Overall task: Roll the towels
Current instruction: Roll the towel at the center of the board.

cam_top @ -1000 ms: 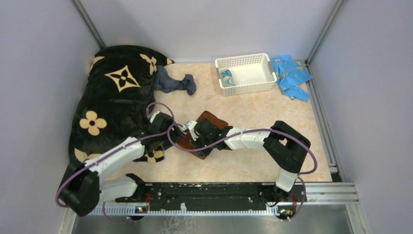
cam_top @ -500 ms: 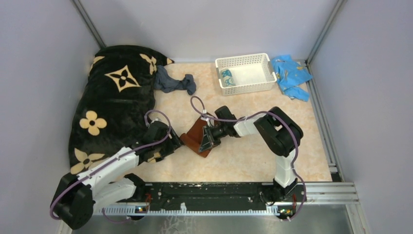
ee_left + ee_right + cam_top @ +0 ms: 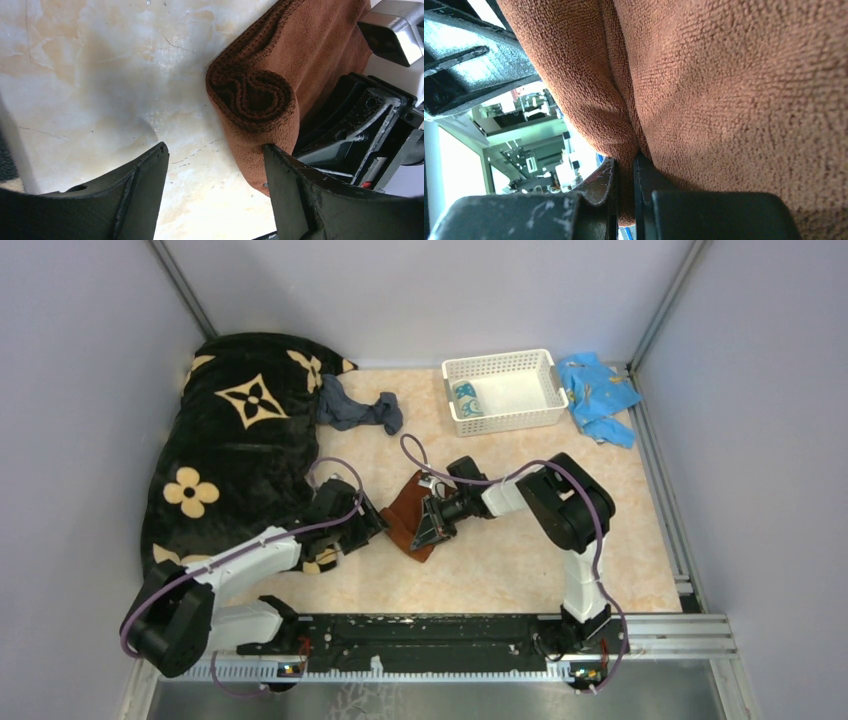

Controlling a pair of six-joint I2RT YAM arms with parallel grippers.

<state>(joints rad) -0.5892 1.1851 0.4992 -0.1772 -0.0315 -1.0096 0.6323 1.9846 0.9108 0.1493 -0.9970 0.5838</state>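
The rust-brown towel (image 3: 405, 510) lies partly rolled in the middle of the table. Its spiral end shows in the left wrist view (image 3: 255, 95). My right gripper (image 3: 432, 523) is shut on a fold of this towel (image 3: 724, 75), pinching it between the jaws (image 3: 625, 165). My left gripper (image 3: 372, 525) is open at the roll's left end (image 3: 215, 148), and one fingertip (image 3: 272, 155) touches the cloth. The slate grey-blue towel (image 3: 358, 412) lies crumpled at the back by the blanket. The teal-and-white towel (image 3: 466, 398) sits rolled in the white basket (image 3: 520, 420).
The big black blanket with tan flowers (image 3: 235, 440) covers the left side, right beside my left arm. A bright light-blue cloth (image 3: 597, 395) lies right of the basket. Grey walls enclose the table on three sides.
My right arm has turned its gripper almost in place, and the brown towel went from lying flat to partly rolled. My left gripper shifted slightly down at the roll's left end.
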